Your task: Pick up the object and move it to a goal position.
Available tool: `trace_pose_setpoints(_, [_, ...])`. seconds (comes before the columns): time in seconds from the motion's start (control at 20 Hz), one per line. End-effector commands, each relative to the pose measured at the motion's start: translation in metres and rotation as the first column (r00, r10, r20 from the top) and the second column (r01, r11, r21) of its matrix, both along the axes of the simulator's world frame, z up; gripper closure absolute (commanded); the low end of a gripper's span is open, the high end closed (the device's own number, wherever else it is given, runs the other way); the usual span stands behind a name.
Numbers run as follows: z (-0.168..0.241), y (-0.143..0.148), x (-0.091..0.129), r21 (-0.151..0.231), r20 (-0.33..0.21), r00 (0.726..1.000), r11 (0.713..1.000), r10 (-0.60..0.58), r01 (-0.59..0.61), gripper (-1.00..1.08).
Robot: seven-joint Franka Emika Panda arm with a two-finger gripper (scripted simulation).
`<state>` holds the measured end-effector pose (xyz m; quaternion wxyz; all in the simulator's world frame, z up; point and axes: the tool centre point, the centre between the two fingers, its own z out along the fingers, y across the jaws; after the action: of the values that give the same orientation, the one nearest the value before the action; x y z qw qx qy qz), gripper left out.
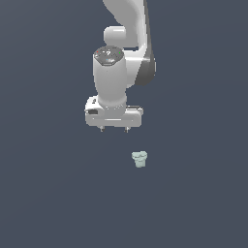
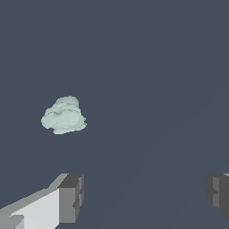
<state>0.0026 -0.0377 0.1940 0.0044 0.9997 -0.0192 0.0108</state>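
The object [image 1: 139, 159], a small pale mint-green cup-like piece with an uneven flared rim, sits alone on the dark surface [image 1: 48, 203], untouched. The gripper [image 1: 115, 129] hangs off to the exterior view's left of it, well apart from it, with its 2 fingers [image 1: 102, 129] spread wide and nothing between them. From here the main risk is a miss: a straight descent would probably land the fingers beside the piece rather than around it, and a finger clipping the flared rim could tip or skid so light a thing. The exterior view gives the arm's pose and the sideways offset, but the fingers show only as short stubs there. The wrist view shows the wide gap between the finger pads [image 2: 71, 197] and the object's lumpy top [image 2: 64, 115], lying outside that gap; its height above the surface is hard to judge.
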Motion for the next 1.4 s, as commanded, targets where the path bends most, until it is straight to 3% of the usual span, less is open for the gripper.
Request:
trace_pose_setpoints(0.0, [0.0,0.0,0.0,0.0,0.0,1.0,1.0,0.0,0.0,-0.92])
trace_pose_setpoints(0.45, [-0.014,-0.012,-0.011,-0.012,-0.042,0.999,1.0,-0.006,0.006,-0.92])
trace_pose_setpoints(0.8, [-0.017,-0.009,-0.008,-0.012,-0.042,0.999,1.0,0.0,0.0,-0.92])
trace_pose_setpoints(1.35, [-0.052,0.039,0.025,-0.011,-0.035,0.996,0.996,0.085,-0.086,-0.92])
